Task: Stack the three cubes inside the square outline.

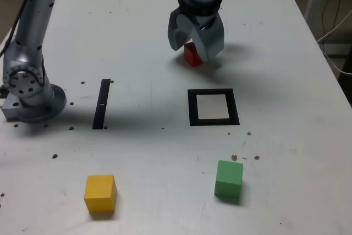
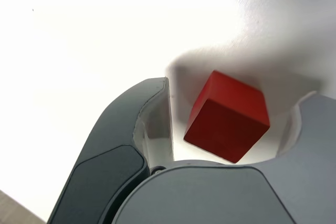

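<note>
Pincer [image 1: 190,45] jaws stand apart around the red cube [image 1: 192,54], gripping nothing, just beyond the square outline [image 1: 213,91]. The cube sits askew between 2 fingers, so square them to its faces before closing; open table [image 1: 148,152] surrounds it, its edges well apart.

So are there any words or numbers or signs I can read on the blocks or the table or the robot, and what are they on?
None that I can read: no words, numbers or signs show on the yellow cube, the green cube, the red cube or the white table. The grey metal robot arm shows none either.
</note>
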Tool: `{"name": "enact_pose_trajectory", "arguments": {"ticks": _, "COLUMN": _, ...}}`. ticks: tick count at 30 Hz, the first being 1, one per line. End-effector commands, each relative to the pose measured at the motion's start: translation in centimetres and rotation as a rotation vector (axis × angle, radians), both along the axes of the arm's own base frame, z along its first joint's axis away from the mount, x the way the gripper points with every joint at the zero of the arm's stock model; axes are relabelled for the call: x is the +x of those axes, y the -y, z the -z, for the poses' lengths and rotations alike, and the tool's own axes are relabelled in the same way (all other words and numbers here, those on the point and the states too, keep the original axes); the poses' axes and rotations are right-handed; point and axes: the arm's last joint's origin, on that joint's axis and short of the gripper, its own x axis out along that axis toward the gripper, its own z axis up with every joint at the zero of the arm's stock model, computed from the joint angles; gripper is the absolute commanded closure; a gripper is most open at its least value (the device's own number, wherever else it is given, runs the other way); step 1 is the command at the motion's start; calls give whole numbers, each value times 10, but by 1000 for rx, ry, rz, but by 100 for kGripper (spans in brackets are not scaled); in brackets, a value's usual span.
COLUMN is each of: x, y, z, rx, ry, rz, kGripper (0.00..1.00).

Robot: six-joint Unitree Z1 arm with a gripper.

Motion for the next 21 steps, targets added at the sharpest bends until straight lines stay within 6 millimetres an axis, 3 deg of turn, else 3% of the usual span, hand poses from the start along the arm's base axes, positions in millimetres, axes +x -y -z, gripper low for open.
{"name": "enact_pose_trajectory", "arguments": {"ticks": 1, "x": 0, "y": 1, "z": 0, "rx": 4, "ry": 7, "rz": 1, "kGripper": 47}}
{"name": "enact_pose_trajectory", "arguments": {"ticks": 10, "x": 0, "y": 2, "z": -1, "rx": 7, "ry": 14, "rz": 2, "kGripper": 55}}
{"name": "enact_pose_trajectory", "arguments": {"ticks": 21, "x": 0, "y": 2, "z": -3, "rx": 9, "ry": 17, "rz": -4, "kGripper": 56}}
